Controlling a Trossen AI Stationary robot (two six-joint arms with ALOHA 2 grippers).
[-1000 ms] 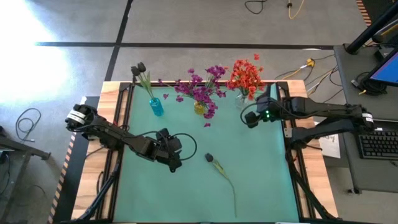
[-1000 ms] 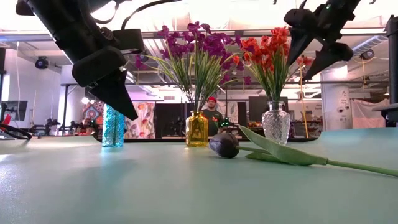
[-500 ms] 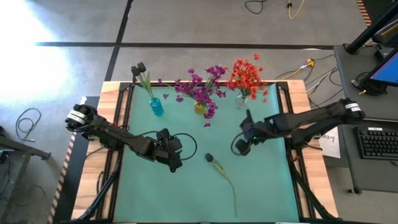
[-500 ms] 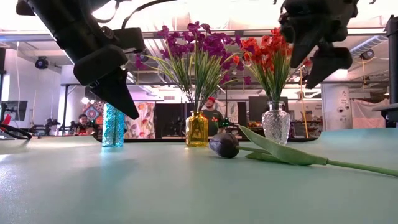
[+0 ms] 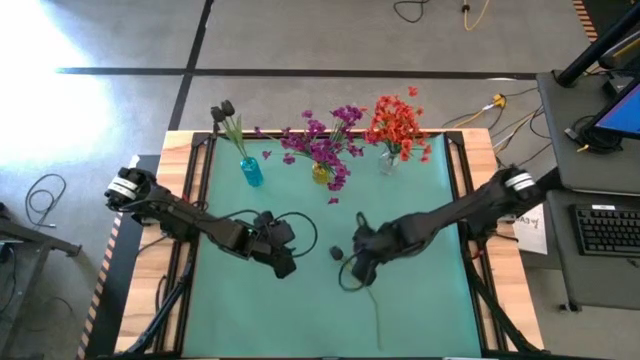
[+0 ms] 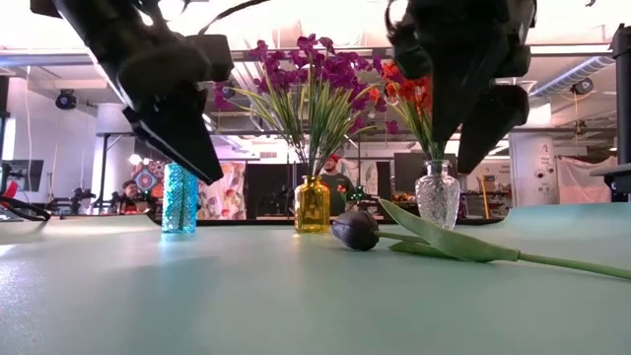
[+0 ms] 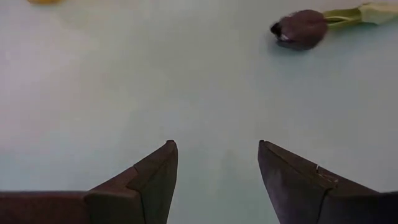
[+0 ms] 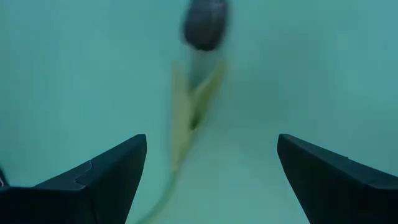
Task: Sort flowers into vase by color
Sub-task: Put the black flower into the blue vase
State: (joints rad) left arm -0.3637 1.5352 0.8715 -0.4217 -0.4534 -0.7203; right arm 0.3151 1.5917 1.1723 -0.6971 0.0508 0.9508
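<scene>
One flower with a dark near-black bud (image 5: 337, 252) and a long green stem (image 5: 372, 300) lies flat on the green table, and no gripper touches it. My right gripper (image 5: 356, 272) hovers open above its leaf and stem just behind the bud (image 8: 205, 23), fingers pointing down, one on either side of the leaf (image 8: 193, 106). In the low view the right gripper (image 6: 459, 133) is well clear of the table. My left gripper (image 5: 284, 264) waits open to the left of the bud (image 7: 300, 28), also above the table.
Three vases stand along the far edge: a blue one (image 5: 251, 172) with dark buds, a yellow one (image 5: 321, 173) with purple flowers, a clear one (image 5: 388, 160) with orange-red flowers. Bare mat spreads near and right of the flower. People show in the room behind.
My right gripper has swung from beside the clear vase at the far right toward the table's near left, ending over the lying flower and closer to the table. The flower has stayed where it was.
</scene>
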